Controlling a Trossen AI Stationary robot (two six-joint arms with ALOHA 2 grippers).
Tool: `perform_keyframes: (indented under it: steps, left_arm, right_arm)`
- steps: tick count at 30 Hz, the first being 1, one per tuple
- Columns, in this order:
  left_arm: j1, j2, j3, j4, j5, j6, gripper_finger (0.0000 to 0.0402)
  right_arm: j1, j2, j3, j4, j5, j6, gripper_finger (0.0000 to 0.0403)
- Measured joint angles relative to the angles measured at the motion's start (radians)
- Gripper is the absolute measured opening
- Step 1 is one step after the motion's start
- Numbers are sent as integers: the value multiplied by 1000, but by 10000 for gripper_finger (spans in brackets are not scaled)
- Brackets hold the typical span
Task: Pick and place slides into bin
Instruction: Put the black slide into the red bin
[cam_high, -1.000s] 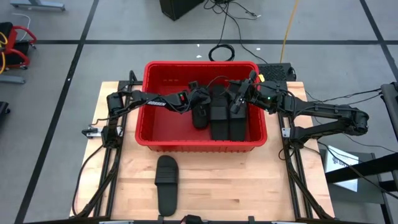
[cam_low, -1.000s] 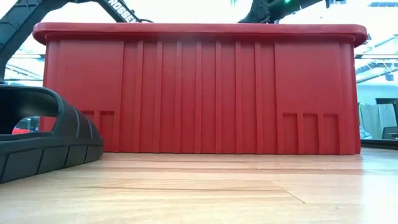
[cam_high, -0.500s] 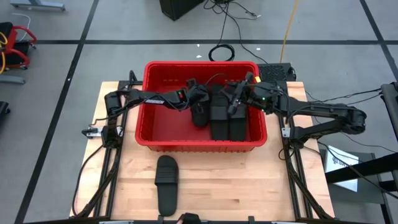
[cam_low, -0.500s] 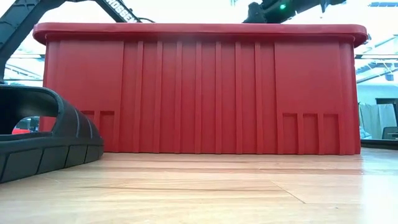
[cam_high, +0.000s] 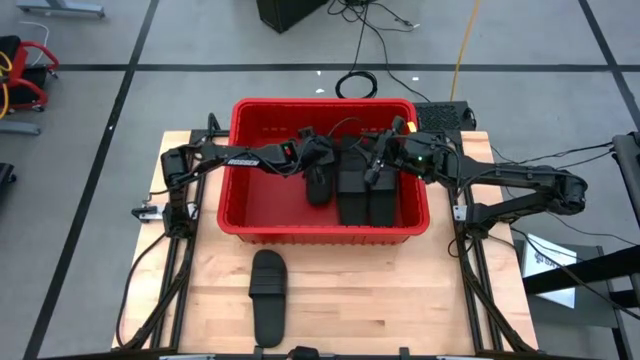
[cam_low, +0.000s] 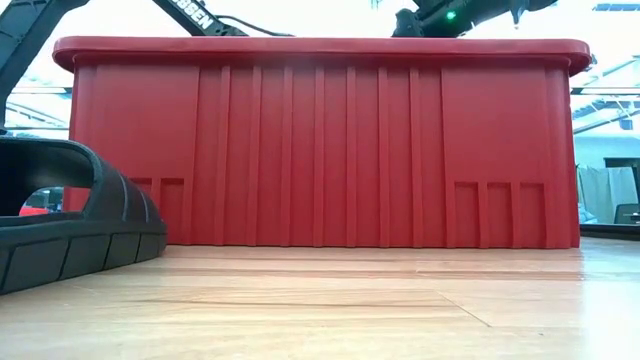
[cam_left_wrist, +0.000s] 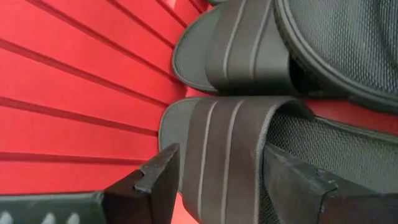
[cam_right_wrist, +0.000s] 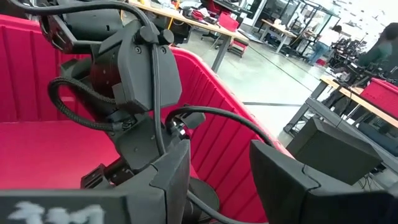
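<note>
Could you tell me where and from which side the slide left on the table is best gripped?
Probably across the ribbed strap of the slide, coming straight down from above. It lies flat, sole down and clear of the bin, so the raised strap is the only part the fingers could close around.

Red ribbed bin (cam_high: 250, 215) holds black ribbed-strap slides (cam_high: 365, 190).

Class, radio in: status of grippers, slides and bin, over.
Left gripper open, straddling a slide inside the bin. Right gripper open, empty, over the bin. One slide on table left. Nothing blocking.
</note>
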Motion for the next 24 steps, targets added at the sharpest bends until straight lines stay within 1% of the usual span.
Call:
perform_keyframes:
  steps: [9,14,24]
  left_arm:
    - [-6,0,0,-76,14,-2,216]
    - [-9,0,0,-71,17,-7,216]
    - [-50,-67,0,-117,21,-2,216]
  right_arm:
    - [0,0,0,-1,0,4,155]
    - [0,0,0,-1,0,5,155]
    - [-1,0,0,-2,-1,18,155]
